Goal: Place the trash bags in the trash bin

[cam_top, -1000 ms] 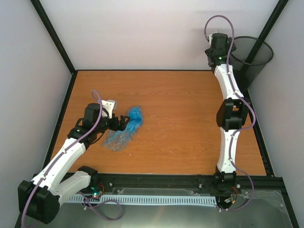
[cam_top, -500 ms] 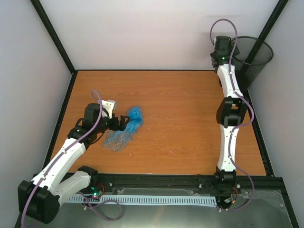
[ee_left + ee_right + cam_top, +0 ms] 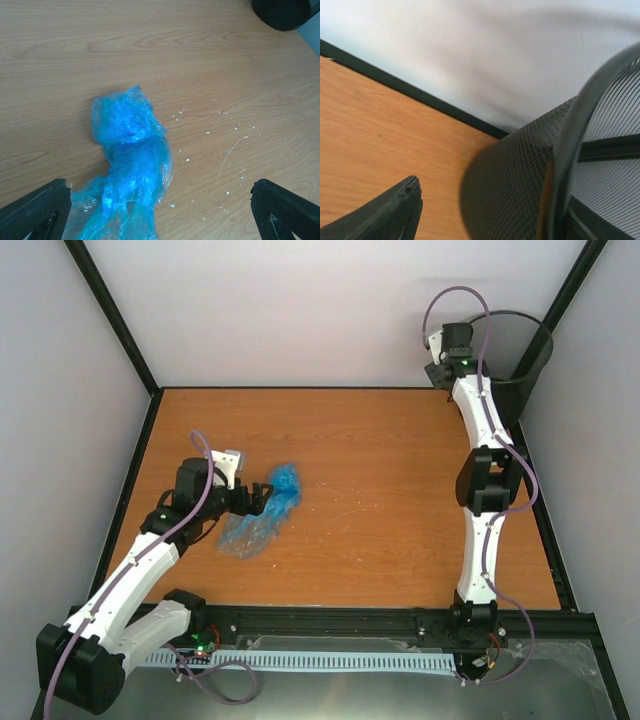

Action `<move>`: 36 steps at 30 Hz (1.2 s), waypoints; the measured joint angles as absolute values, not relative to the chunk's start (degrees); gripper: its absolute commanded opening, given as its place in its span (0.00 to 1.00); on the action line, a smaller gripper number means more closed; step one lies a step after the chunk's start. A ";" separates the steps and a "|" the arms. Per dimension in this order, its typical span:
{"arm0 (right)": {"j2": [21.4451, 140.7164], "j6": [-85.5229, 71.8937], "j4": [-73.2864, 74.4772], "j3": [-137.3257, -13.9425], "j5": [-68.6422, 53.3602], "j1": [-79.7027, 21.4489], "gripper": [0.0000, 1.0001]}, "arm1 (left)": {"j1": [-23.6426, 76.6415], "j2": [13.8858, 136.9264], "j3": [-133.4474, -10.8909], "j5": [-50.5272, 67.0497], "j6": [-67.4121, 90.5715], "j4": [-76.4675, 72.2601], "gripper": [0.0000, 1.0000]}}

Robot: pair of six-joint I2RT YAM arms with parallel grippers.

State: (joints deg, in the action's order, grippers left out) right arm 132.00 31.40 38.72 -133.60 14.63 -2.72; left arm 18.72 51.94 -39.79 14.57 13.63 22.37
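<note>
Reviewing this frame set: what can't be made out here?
1. Right claw grip: the right wrist view shows one finger; the trash bin rim blocks the other, and the wrist covers it from above.
2. Bin interior: dark from above, blurred mesh in the right wrist view.
3. Trash bag lower folds: cut off by the left wrist view's bottom edge, too small from above.

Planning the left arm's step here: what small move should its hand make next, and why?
Probably hold the left hand still above the trash bag while the right hand brings the trash bin closer. Its fingers are open, and the bag lies loose and ungripped on the table, well below them, far from the trash bin.
</note>
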 measured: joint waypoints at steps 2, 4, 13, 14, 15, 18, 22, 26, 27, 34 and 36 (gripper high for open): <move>130.89 30.81 39.88 -132.03 13.23 -3.57 0.50 | 18.72 51.94 -39.79 14.55 13.63 22.37 1.00; 130.04 30.39 40.75 -130.63 12.16 -4.36 0.33 | 18.72 51.94 -39.79 14.55 13.63 22.37 1.00; 128.53 31.29 42.06 -127.24 11.94 -7.14 0.09 | 18.72 51.42 -39.79 14.57 13.63 22.35 1.00; 127.83 31.53 42.06 -126.69 12.12 -7.42 0.09 | 18.72 51.42 -39.79 14.57 13.63 22.37 1.00; 127.00 31.75 42.11 -125.89 12.01 -7.79 0.09 | 18.72 51.40 -39.79 14.57 13.63 22.35 1.00; 123.09 32.53 42.41 -121.82 10.90 -10.02 0.09 | 18.72 51.40 -39.79 14.57 13.63 22.35 1.00; 118.87 32.53 44.75 -119.68 6.59 -15.27 0.09 | 18.72 51.40 -39.79 14.61 13.63 22.35 1.00; 118.26 30.17 48.82 -123.66 -1.26 -19.09 0.10 | 18.72 51.37 -39.79 14.66 13.63 22.35 1.00; 118.52 29.34 50.74 -125.54 -3.36 -19.66 0.10 | 18.72 51.35 -39.79 14.66 13.63 22.35 1.00; 118.54 27.90 54.57 -128.11 -6.50 -20.78 0.40 | 18.72 51.24 -39.79 14.63 13.63 22.35 1.00; 118.54 28.16 55.22 -128.11 -6.55 -21.12 0.47 | 18.72 51.16 -39.79 14.61 13.63 22.35 1.00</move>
State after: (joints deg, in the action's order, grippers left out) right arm 118.54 28.16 55.22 -128.11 -6.55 -21.12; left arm 18.72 51.16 -39.79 14.61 13.63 22.35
